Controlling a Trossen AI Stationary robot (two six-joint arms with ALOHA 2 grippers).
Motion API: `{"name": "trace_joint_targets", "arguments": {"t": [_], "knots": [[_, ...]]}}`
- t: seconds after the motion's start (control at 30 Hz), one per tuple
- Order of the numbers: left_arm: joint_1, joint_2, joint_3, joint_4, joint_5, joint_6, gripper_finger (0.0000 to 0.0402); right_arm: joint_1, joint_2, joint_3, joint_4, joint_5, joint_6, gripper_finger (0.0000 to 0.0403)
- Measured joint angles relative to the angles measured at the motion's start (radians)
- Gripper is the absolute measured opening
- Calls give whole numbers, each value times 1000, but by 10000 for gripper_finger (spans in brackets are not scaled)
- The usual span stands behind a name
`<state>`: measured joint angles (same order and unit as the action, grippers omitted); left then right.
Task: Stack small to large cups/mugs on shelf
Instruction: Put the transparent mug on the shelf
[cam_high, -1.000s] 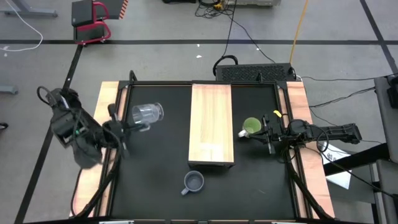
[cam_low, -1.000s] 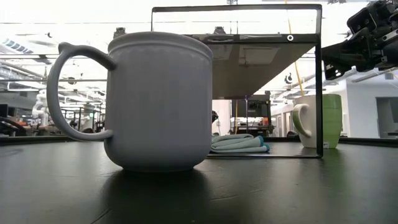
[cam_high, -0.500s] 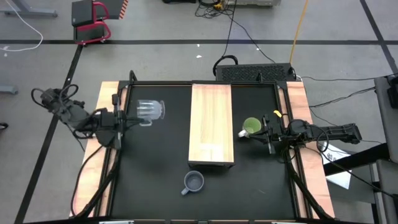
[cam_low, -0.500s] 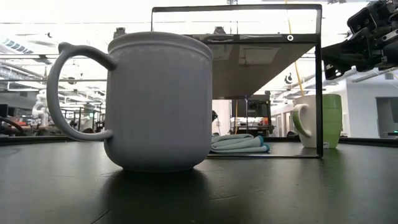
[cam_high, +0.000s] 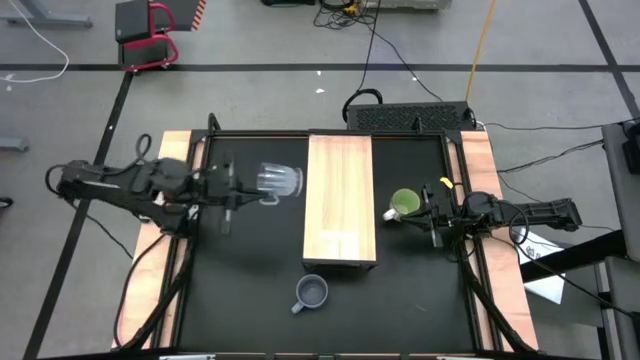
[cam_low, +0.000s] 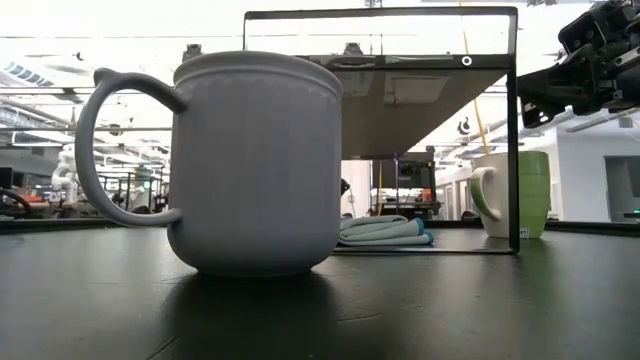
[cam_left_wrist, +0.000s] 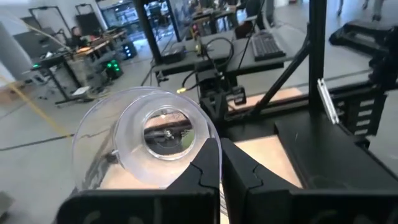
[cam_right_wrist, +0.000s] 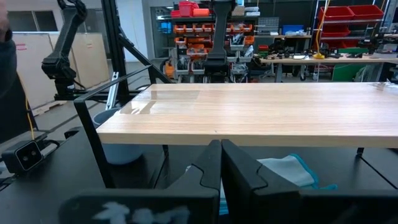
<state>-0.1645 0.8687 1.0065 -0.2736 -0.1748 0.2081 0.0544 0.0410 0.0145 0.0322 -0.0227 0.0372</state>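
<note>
**Left pincer** (cam_high: 243, 188): closed on the rim of the clear glass cup (cam_high: 278, 181), which lies tipped sideways in the grip, base toward the shelf. Within the last second the arm has swung from the desk's left edge inward and to the right, carrying the cup with it. The cup now hangs just beside the shelf's left long edge, not yet over it. In the left wrist view the cup (cam_left_wrist: 140, 140) sits against the closed fingers (cam_left_wrist: 208, 168).

**Meaning for task:** judged to be the transport step for the smallest vessel. Release on the shelf is still to come, and the cup needs turning upright first.

**Right pincer** (cam_high: 433, 222): closed, holding nothing, waiting at the right side of the desk just right of the lime-green mug (cam_high: 403, 205). Unmoved over the last second.

**Shelf** (cam_high: 340, 200): long wooden board raised on a black frame, running far to near down the desk's middle, top bare. Its left edge is the lip to clear.

**Blue-grey mug** (cam_high: 312, 292): upright on the desk near the shelf's near-left corner, well apart from the cup's path. It fills the low view (cam_low: 250, 165).

**Desk** (cam_high: 250, 260): black surface, open between the left arm and the shelf.

**Open room:** nothing stands between cup and shelf. The green mug beyond the right edge limits any overshoot.
</note>
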Motion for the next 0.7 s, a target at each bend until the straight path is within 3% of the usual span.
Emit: {"name": "trace_joint_targets", "arguments": {"t": [0.33,0.47,0.7], "knots": [[239,192,72,57,288,-100,0,0,0,0,0,0,1,0],[293,296,198,-34,364,-121,0,0,0,0,0,0,0,0],[301,467,451,-244,381,-79,0,0,0,0,0,0,0,0]]}}
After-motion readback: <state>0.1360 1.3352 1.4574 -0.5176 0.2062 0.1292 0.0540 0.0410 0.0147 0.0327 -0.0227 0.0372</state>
